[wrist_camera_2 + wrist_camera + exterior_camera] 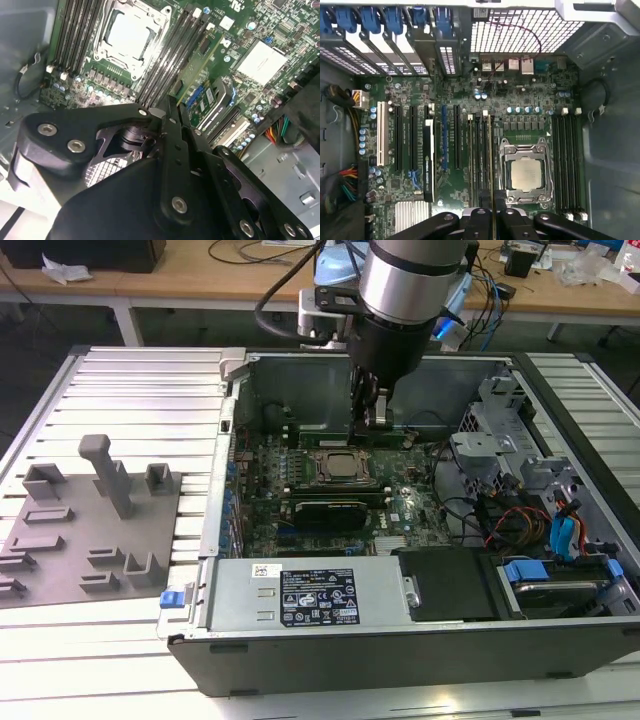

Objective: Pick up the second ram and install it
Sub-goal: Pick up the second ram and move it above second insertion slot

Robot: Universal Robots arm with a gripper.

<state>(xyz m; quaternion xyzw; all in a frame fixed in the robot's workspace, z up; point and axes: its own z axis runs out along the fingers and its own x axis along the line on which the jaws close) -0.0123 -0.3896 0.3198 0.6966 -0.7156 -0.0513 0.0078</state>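
Green circuit board fills the floor of the open computer case (pixel 560 390) in the exterior view, where the silver-and-black arm (pixel 405 285) reaches down from above into the case. The gripper (pixel 374 420) hangs just above the motherboard (pixel 330 500), beside the far edge of the processor socket (pixel 335 466). Its fingers are drawn together, but from here what they pinch is too small to make out. A black card (pixel 325 512) stands on the board on the near side of the socket. The grey power supply (pixel 300 595) runs along the near wall, and a grey plastic fixture (pixel 90 530) with blocks and posts lies on the slatted table (pixel 150 380) toward the exterior view's left, well apart from the case.

In the second wrist view the black gripper (pixel 176 107) is clamped around the middle of the second ram (pixel 197 65), a thin green stick seen edge-on. The stick runs away from the fingers (pixel 170 125) over the bank of dark memory slots (pixel 167 65) next to the socket (pixel 129 37), in line with them. Whether it sits in a slot or just above one I cannot tell.

In the first wrist view the gripper (pixel 494 214) holds the second ram (pixel 491 165) as a narrow pale-green line. It lies along the memory slots (pixel 479 160) just beside the socket (pixel 526 172), parallel to them. Another bank of slots (pixel 567 160) lies on the socket's other side, and blue latches (pixel 380 20) line the case's card bays.
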